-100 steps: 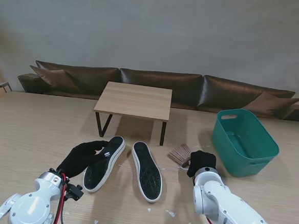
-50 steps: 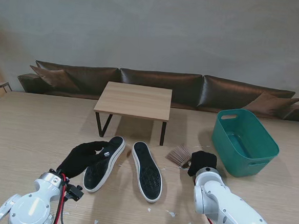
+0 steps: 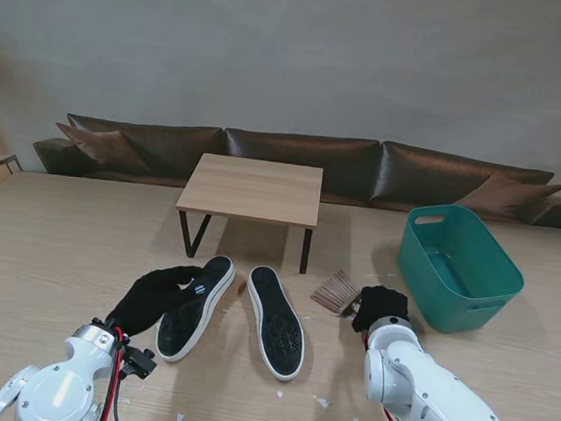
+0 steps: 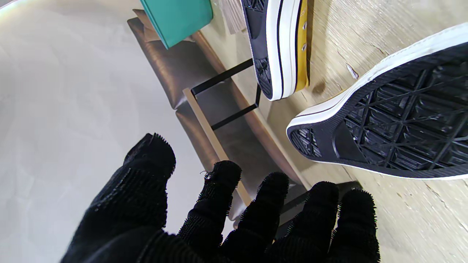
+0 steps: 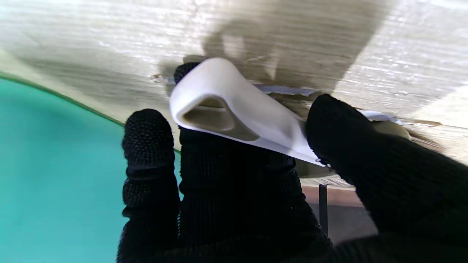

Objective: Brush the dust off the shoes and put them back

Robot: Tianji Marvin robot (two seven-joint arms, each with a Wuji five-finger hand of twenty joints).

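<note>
Two black-soled shoes lie sole up on the table. One shoe (image 3: 195, 306) (image 4: 395, 135) is on the left and the other (image 3: 276, 321) (image 4: 278, 44) on the right, showing a yellow upper in the left wrist view. My left hand (image 3: 149, 298) (image 4: 234, 215), in a black glove, hovers beside the left shoe with its fingers spread, holding nothing. My right hand (image 3: 380, 307) (image 5: 256, 175) is closed on the white handle of the brush (image 3: 334, 291) (image 5: 234, 109), with fingers on one side and thumb on the other. The brown bristles point toward the shoes.
A teal basket (image 3: 460, 266) (image 5: 55, 175) stands just right of my right hand. A low wooden table (image 3: 253, 189) with black legs stands beyond the shoes, and a dark sofa (image 3: 303, 159) runs along the wall. Small white scraps (image 3: 320, 401) lie on the table near me.
The brush and my right hand have shifted very slightly toward the left. The shoes and my left hand have not moved.
</note>
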